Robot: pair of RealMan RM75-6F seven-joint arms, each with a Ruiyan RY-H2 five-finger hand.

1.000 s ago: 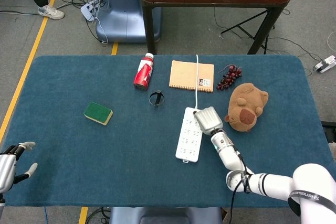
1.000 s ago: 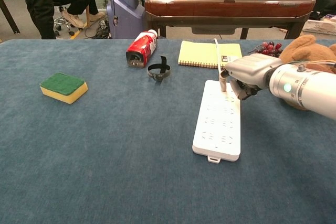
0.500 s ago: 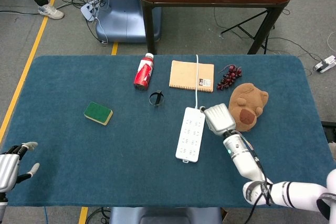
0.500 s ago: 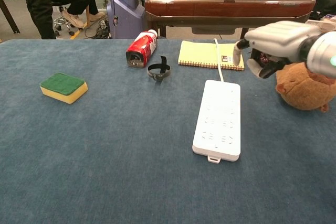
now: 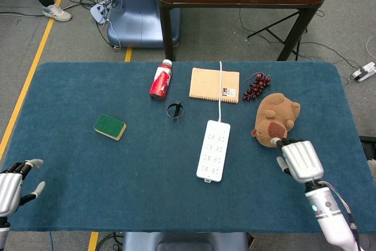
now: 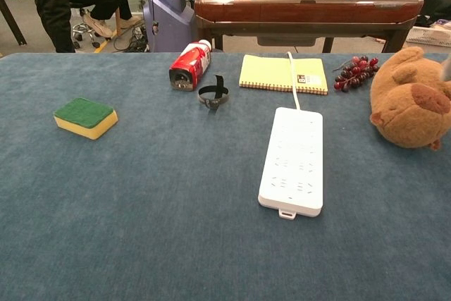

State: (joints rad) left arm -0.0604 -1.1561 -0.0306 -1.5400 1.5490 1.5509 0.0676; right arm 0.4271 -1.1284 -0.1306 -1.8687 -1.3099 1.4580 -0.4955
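Observation:
My right hand (image 5: 301, 161) hovers over the table's near right part, just in front of a brown plush toy (image 5: 275, 119) (image 6: 409, 107). Its fingers look curled in and hold nothing. The chest view shows almost nothing of it. A white power strip (image 5: 213, 150) (image 6: 293, 160) lies flat to its left, with the cord running away over a yellow notebook (image 5: 214, 84) (image 6: 283, 74). My left hand (image 5: 14, 183) sits at the near left corner with its fingers apart, empty.
A red bottle (image 5: 161, 80) (image 6: 191, 65) lies on its side at the back. A black strap ring (image 5: 174, 110) (image 6: 214, 94), dark grapes (image 5: 257, 86) (image 6: 354, 72) and a green-and-yellow sponge (image 5: 110, 126) (image 6: 85, 117) rest on the blue table (image 5: 88, 174).
My right hand left the far end of the power strip, swung right past the plush toy and drew back toward the near edge, leaving the chest view. The left hand stayed put.

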